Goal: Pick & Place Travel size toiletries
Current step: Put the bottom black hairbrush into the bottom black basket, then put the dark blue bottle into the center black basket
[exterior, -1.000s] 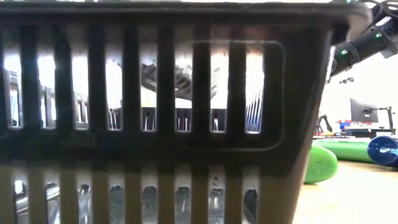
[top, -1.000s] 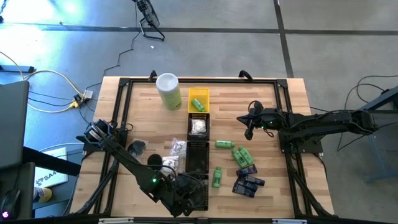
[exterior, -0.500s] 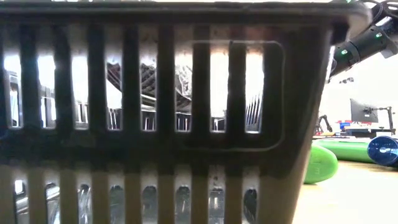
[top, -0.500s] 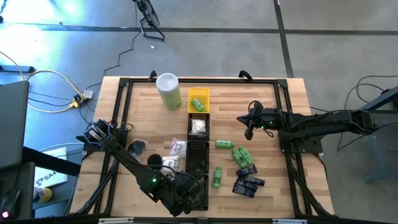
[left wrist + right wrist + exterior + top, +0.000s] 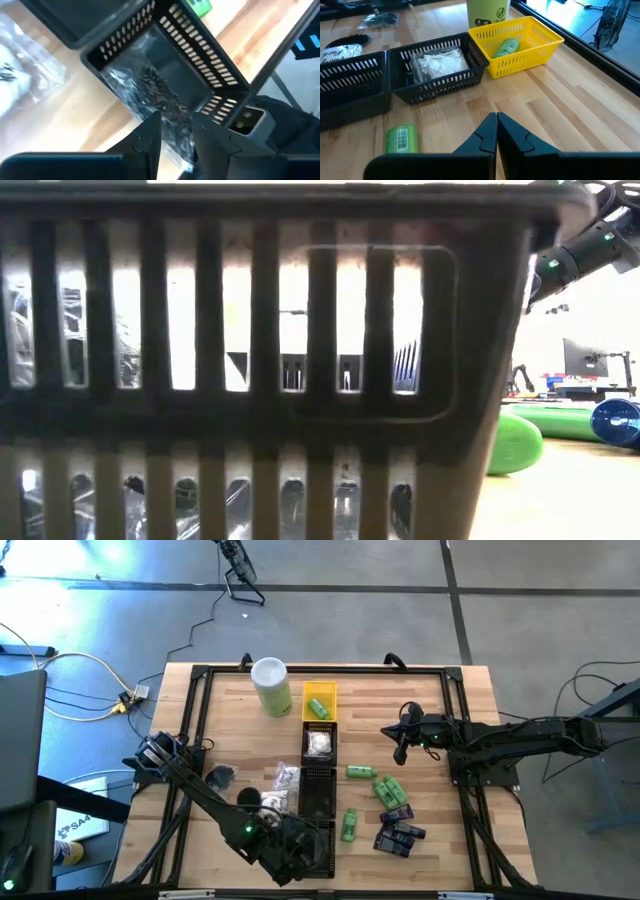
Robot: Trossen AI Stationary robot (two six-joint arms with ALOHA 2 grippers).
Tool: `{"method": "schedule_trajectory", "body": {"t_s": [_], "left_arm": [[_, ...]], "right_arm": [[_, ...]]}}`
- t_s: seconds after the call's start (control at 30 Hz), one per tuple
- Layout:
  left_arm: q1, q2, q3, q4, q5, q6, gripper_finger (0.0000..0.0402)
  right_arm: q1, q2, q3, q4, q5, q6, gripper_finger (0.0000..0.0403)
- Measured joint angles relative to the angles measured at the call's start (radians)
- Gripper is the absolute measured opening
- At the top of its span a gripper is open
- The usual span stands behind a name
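My left gripper (image 5: 308, 843) is at the table's near edge, over the nearest black slotted tray (image 5: 220, 80), opening around a clear-wrapped packet with dark stuff inside (image 5: 157, 92). Its crinkly wrap shows through the tray's slots in the low view (image 5: 60, 330). My right gripper (image 5: 401, 745) is shut and empty, right of the trays. Green bottles (image 5: 385, 787), dark blue packets (image 5: 398, 830), clear-wrapped pieces (image 5: 285, 778) and black pucks (image 5: 222, 778) lie on the table. My left gripper has the packet's near end (image 5: 179, 135) between its two fingers, slanting down from the near left. The packet reaches far back between the fingers. Its far part lies inside the tray, across the tray's left wall.
A row of trays runs down the table's middle: a yellow one with a green bottle (image 5: 507, 47), a black one with white wrapped pieces (image 5: 440, 65), then further black ones. A tall pale-green canister (image 5: 270, 687) stands at the back. The low camera (image 5: 245, 117) sits right in front of the nearest tray.
Seen through the tray's slots in the low view, the packet has gone from the middle of the tray to one side and lower down. My left arm has hardly shifted in the high view.
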Motion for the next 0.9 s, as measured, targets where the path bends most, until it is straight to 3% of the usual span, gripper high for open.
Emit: {"method": "schedule_trajectory", "body": {"t_s": [0.63, 0.9], "left_arm": [[0.214, 0.000, 0.000, 0.069, -0.028, 0.413, 0.0109], [0.290, 0.000, 0.000, 0.194, -0.197, 0.641, 0.0109]], "right_arm": [[0.000, 0.000, 0.000, 0.000, -0.005, 0.007, 0.0002], [0.000, 0.000, 0.000, 0.040, 0.000, -0.005, 0.0003]]}}
